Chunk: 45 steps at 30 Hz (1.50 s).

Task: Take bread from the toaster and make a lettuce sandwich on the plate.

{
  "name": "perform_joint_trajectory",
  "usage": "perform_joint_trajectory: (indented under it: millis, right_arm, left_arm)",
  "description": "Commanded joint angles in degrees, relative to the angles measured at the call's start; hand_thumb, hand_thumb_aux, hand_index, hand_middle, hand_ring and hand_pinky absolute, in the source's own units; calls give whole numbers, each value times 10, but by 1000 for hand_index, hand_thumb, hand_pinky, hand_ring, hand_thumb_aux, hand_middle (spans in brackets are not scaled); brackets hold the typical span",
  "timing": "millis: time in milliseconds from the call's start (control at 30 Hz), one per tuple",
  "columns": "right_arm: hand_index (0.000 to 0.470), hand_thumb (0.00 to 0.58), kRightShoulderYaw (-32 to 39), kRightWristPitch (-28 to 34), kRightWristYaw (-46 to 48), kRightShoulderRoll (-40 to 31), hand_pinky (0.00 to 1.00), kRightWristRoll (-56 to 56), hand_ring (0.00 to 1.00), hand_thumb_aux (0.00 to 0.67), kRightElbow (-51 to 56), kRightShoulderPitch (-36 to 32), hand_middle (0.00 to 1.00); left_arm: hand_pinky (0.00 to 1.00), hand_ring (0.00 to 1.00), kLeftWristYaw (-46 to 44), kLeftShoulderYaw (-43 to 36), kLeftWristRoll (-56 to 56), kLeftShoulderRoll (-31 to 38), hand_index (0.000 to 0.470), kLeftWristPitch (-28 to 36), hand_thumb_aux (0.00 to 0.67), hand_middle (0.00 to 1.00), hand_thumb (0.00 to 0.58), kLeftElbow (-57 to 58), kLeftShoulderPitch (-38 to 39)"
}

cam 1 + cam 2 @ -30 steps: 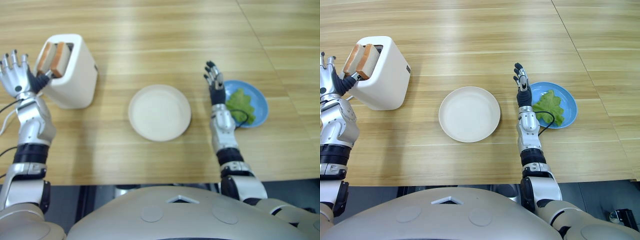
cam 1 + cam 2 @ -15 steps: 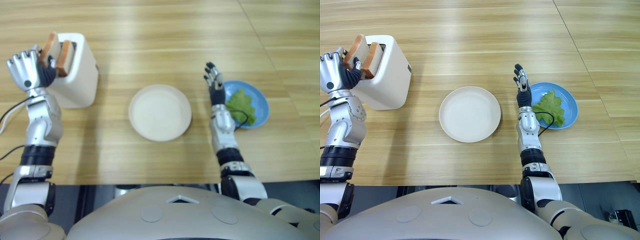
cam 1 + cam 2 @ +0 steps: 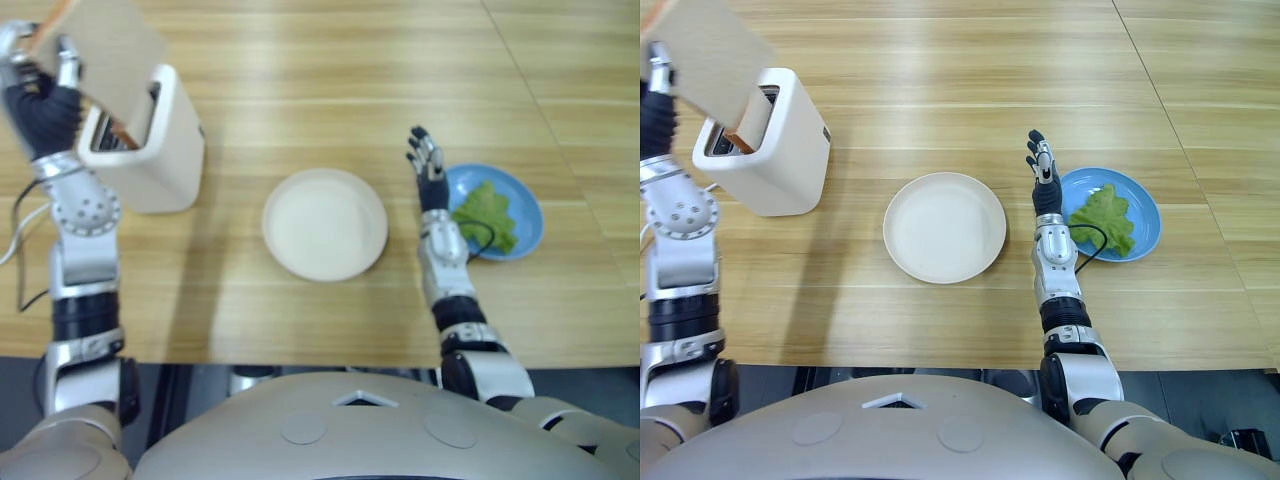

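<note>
Left hand [image 3: 42, 105] is closed on a bread slice [image 3: 108, 48] and holds it up in the air above the toaster [image 3: 155, 160], clear of the slot. The grip is on the slice's lower-left edge. The slice hides most of the fingers, so I can't tell how deep the hold goes. A second slice [image 3: 736, 138] stands up out of the slot, with its brown crust and part of its pale face showing.

Right hand [image 3: 429, 170] is held above the table [image 3: 330, 70] with fingers straight and holding nothing. It is just beside the blue dish [image 3: 530, 205] with the lettuce [image 3: 487, 215] in it. The plate [image 3: 325, 222] sits bare between toaster and dish.

Handling, as I judge it:
- Bread: light and stiff enough to hold its shape from one edge, but the crust crumbles and the middle dents. Use light pinch force on the edge, keep the face tilted so it doesn't lever out, and lay it flat on the plate rather than dropping it.
- Second slice: a good part of it stands proud of the slot, so pinch the top crust and pull straight up. The toaster looks light and could tip or slide under a side load.
- Lettuce: limp, thin and probably slick, and it tears easily. Take it at the thick rib or a bunched fold, not at the leaf's edge.
</note>
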Motion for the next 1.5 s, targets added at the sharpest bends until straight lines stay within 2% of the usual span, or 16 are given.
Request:
perform_joint_trajectory:
  millis: [33, 233, 333, 467, 667, 900, 933, 967, 1000, 1333, 1400, 1500]
  right_arm:
    - [0, 0, 3, 11, 0, 0, 0, -5, 0, 0, 11, 0, 0]
    - [0, 0, 1, 12, 1, -2, 0, -4, 0, 0, 17, 0, 0]
    - [0, 0, 1, 12, 1, -2, 0, -4, 0, 0, 16, 0, 0]
    - [0, 0, 0, 13, 2, -4, 0, -3, 0, 0, 14, 0, 0]
    - [0, 0, -3, 15, 2, -8, 0, -1, 0, 0, 11, 4, 0]
    - [0, 0, -3, 17, 2, -7, 0, 1, 0, 0, 12, 2, 0]
    - [0, 0, -3, 17, 2, -8, 0, 1, 0, 0, 12, 1, 0]
    - [0, 0, -4, 17, 3, -8, 0, 1, 0, 0, 12, 1, 0]
    - [0, 0, -4, 17, 4, -9, 0, 1, 0, 0, 12, 2, 0]
    - [0, 0, 17, 10, -1, -22, 0, -36, 0, 0, -48, 19, 0]
    - [0, 0, 27, 10, -17, -39, 0, -74, 0, 0, -87, 29, 0]
    - [0, 0, 19, 12, -58, -92, 0, -174, 0, 0, -201, 58, 0]
  left_arm:
    - [1000, 1000, -151, -54, -119, -57, 460, 4, 670, 1000, 580, 79, -15]
    - [1000, 1000, -325, -137, -165, -145, 460, 11, 670, 1000, 580, 214, -28]
    - [1000, 1000, -392, -179, -144, -161, 460, 9, 670, 1000, 580, 293, -33]
    - [1000, 1000, -452, -204, -129, -160, 460, -1, 670, 1000, 580, 344, -29]
    - [1000, 1000, -458, -220, -78, -125, 460, -11, 670, 1000, 580, 306, 0]
    - [1000, 1000, -406, -207, -24, -90, 460, -7, 670, 1000, 580, 270, 7]
    - [788, 788, -398, -208, -14, -86, 195, -7, 284, 788, 387, 263, 9]
    - [51, 51, -393, -209, -7, -83, 0, -5, 0, 51, 0, 255, 11]
    - [0, 0, -381, -209, 4, -80, 0, -4, 0, 0, 0, 247, 13]
    - [0, 0, -280, -208, 98, -67, 0, -16, 0, 0, 0, 207, 12]
    - [0, 0, -264, -206, 115, -60, 0, -14, 0, 0, 0, 193, 15]
    - [0, 0, -248, -192, 113, -56, 0, -14, 0, 0, 0, 176, 17]
